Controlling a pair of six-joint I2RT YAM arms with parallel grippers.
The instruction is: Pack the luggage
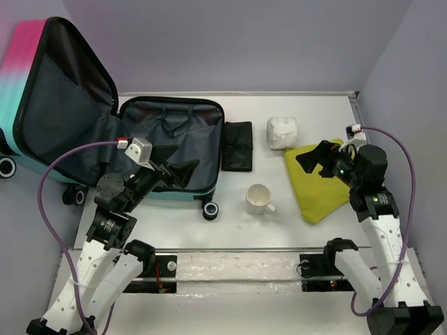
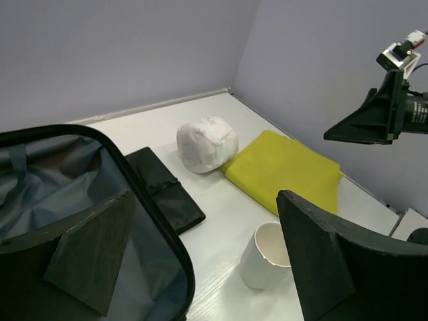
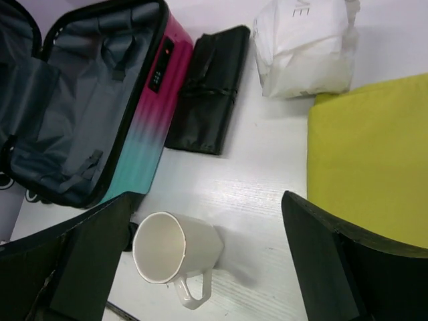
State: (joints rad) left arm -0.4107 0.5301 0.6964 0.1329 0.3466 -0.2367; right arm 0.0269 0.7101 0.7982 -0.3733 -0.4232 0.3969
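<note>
1. A white wood-grain tabletop (image 1: 314,112) carries everything, and plain lavender walls (image 1: 244,42) close it in.
2. One pink-to-teal hard-shell luggage (image 1: 63,91) lies open with its grey lining up, directly under my left gripper (image 1: 183,173).
3. One flat black fabric pouch (image 1: 237,145) lies just right of that gripper.
4. One white ceramic mug (image 1: 258,199) stands between my grippers.
5. One yellow-green folded cloth (image 1: 318,188) lies under my right gripper (image 1: 312,162); one white wrapped bundle (image 1: 283,132) sits beyond it.
6. Both my grippers are spread wide and hold nothing.
</note>
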